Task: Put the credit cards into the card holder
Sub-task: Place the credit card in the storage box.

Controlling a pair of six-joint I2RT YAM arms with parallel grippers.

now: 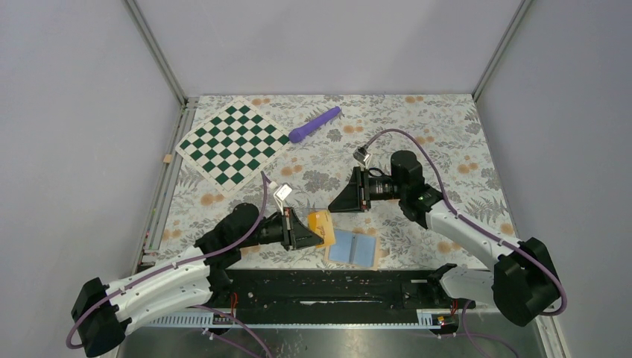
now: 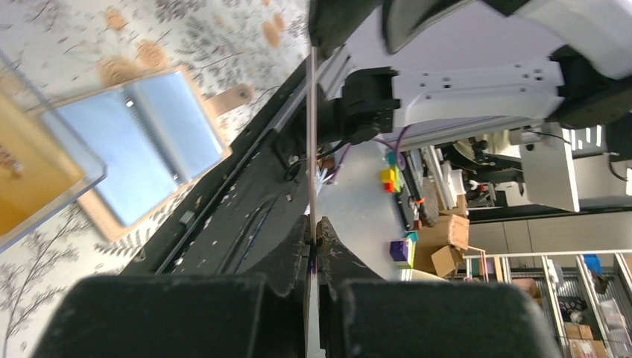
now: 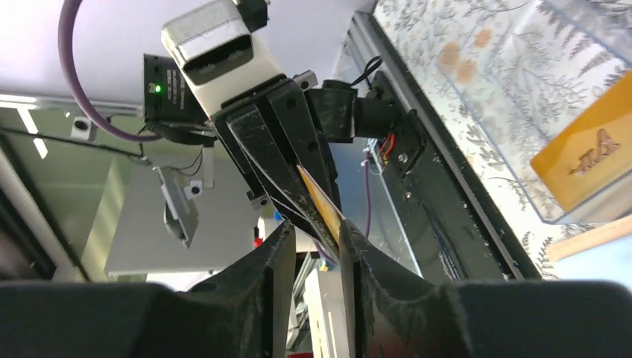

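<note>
left gripper (image 2: 313,242): clamped on one credit card (image 2: 311,134), seen edge-on.
credit card: in the air, spanning both grippers.
clear case (image 1: 320,224): at 10 o'clock of the card holder, with other credit cards (image 3: 589,160) inside.
card holder (image 1: 354,248): open, blue pockets up, at 4 o'clock of the left gripper.
right gripper (image 3: 317,242): jaws parted around the card's free end.
handover: the card looks askew there, so square it and close before the left lets go.

Setting: robotics lab or workshop bench. Evidence: the table (image 1: 447,127) is boxed in by plain grey walls (image 1: 313,45) on metal posts (image 1: 156,48), and a green-and-white checkerboard (image 1: 233,143) lies on its far left part. Beyond the table's near edge are cardboard boxes (image 2: 451,231), wire shelving (image 2: 544,256) and coloured blocks (image 2: 389,179).
</note>
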